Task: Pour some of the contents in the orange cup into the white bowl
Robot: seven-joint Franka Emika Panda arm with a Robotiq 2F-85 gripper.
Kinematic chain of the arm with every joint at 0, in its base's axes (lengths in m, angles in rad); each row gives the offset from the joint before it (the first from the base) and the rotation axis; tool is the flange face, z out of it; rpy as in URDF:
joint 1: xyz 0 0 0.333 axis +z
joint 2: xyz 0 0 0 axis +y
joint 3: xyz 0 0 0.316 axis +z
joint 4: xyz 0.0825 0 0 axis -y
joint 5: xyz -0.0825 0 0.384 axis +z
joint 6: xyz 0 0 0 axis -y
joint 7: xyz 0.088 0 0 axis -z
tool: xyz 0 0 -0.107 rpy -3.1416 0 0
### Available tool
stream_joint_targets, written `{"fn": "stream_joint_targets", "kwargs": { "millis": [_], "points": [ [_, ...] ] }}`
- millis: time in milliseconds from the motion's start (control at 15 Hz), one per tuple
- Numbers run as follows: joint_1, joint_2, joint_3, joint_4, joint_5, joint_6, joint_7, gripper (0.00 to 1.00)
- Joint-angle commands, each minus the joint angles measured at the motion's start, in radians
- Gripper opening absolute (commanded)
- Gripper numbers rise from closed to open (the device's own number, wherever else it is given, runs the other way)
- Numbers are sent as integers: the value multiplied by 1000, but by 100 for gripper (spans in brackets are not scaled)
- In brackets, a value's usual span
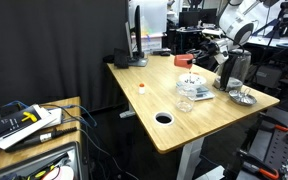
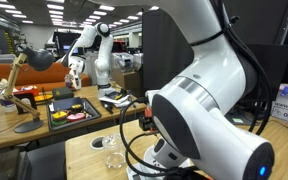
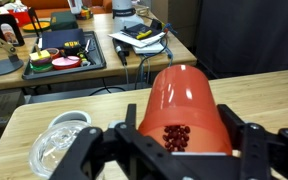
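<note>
Orange cup [image 3: 189, 100]: red-orange, tipped on its side, mouth toward the wrist view, dark red bits inside.
White bowl [image 1: 190, 81]: shallow, upright.

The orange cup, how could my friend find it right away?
Look at the wooden table in the wrist view, then at the robot's black hand at the bottom. The orange cup lies tipped between its fingers, dark red bits inside. The glass dish beside it is clear, not orange.
</note>
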Motion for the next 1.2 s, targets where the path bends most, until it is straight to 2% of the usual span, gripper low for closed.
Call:
{"fn": "stream_joint_targets", "kwargs": {
  "millis": [0, 333, 867, 1133],
  "points": [
    [9, 8, -16, 15, -12, 23, -24, 54],
    [54, -31, -30, 5, -71, 217, -116, 54],
    [135, -92, 0, -22, -220, 502, -271, 54],
    [177, -131, 16, -78, -271, 700, -384, 54]
  ]
}}
